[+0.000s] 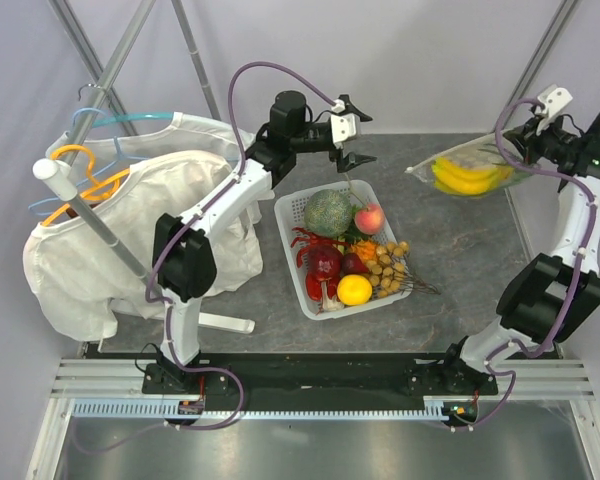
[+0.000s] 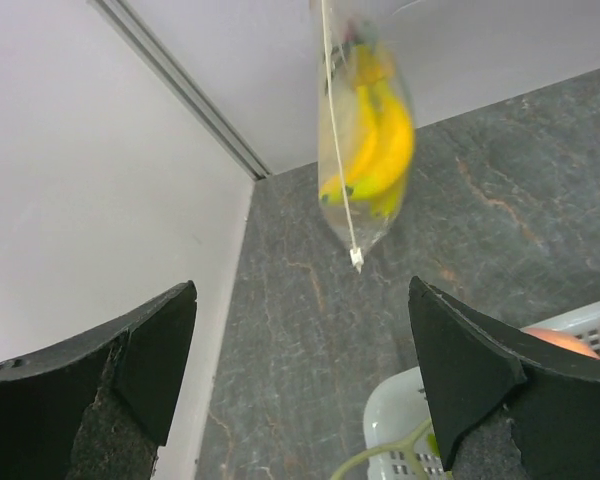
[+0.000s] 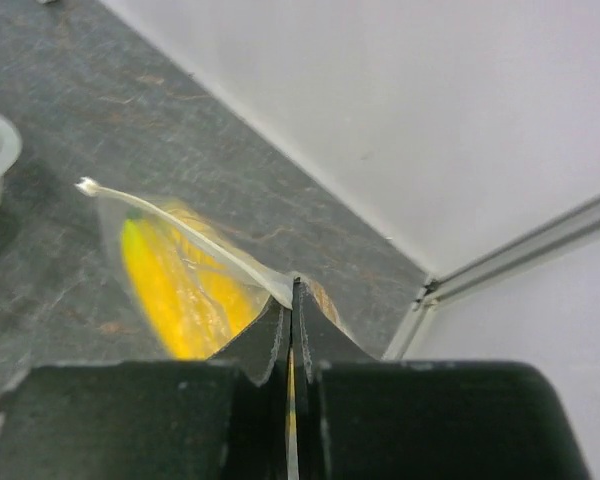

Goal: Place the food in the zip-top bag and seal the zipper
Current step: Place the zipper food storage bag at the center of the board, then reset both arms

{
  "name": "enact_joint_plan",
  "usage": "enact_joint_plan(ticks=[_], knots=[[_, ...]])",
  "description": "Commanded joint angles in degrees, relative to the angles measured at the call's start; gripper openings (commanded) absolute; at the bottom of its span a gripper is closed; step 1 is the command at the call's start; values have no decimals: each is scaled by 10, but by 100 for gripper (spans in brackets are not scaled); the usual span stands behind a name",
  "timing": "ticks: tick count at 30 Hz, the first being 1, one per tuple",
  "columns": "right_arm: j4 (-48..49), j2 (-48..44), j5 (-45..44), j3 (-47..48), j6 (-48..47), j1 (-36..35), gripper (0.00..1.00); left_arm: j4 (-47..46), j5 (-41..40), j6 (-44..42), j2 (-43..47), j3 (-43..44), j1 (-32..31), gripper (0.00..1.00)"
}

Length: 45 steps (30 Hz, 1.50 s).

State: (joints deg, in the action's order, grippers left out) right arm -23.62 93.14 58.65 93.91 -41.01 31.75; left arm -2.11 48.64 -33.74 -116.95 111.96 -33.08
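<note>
My right gripper (image 1: 528,150) is shut on one end of the clear zip-top bag (image 1: 470,170) and holds it in the air at the far right. The yellow banana bunch (image 1: 466,177) is inside the bag. In the right wrist view the jaws (image 3: 293,300) pinch the zipper strip (image 3: 180,222), whose small white piece (image 3: 85,186) is at the far end. My left gripper (image 1: 352,140) is open and empty above the far edge of the white basket (image 1: 291,204). The left wrist view shows the bag (image 2: 365,130) hanging ahead with the zipper's white piece (image 2: 357,258). A red chili pepper (image 1: 305,241) lies in the basket.
The basket holds more toy food: a green melon (image 1: 329,211), a peach (image 1: 369,217), a lemon (image 1: 354,289), red peppers (image 1: 323,266) and a bunch of small tan fruit (image 1: 388,266). A white garment (image 1: 130,230) on hangers stands on a rack at the left.
</note>
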Motion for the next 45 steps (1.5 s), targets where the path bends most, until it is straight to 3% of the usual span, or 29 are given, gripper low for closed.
enact_joint_plan(ticks=[1, 3, 5, 6, 9, 13, 20, 21, 22, 24, 25, 34, 42, 45], knots=[[-102, -9, 46, 22, -133, -28, 0, -23, 18, 36, 54, -28, 2, 93], [-211, -28, 44, -7, -267, -33, 0, -23, 22, 37, 64, -44, 2, 93], [-266, -56, 26, -61, -337, -34, 0, -23, 24, 41, 73, -53, 1, 93], [-318, -65, -8, -84, -433, -32, 0, -23, 27, 42, 76, -61, -1, 93], [-365, -92, -87, -179, -552, -13, 0, -23, 32, 45, 84, -75, -5, 93], [-366, -83, -162, -262, -619, 23, 0, -14, 39, 50, 80, -84, -15, 93], [-361, -15, -204, -218, -635, 85, 9, 5, 36, 51, 68, -85, -40, 93], [-360, -11, -208, -214, -637, 91, 14, 8, 34, 50, 66, -85, -47, 93], [-356, -5, -211, -211, -638, 92, 26, 14, 26, 50, 62, -85, -51, 93], [-347, -1, -226, -207, -631, 93, 38, 18, 15, 49, 57, -78, -62, 93], [-347, 3, -229, -205, -626, 94, 49, 40, 2, 48, 52, -75, -66, 93], [-424, -26, -208, -189, -624, 125, 98, 190, -92, 46, 8, 30, -106, 95], [-594, -95, -162, -196, -684, 138, 98, 330, -154, 64, -23, 120, -141, 100], [-599, -131, -123, -189, -624, 138, 98, 389, -169, 93, -42, 164, -147, 100]])
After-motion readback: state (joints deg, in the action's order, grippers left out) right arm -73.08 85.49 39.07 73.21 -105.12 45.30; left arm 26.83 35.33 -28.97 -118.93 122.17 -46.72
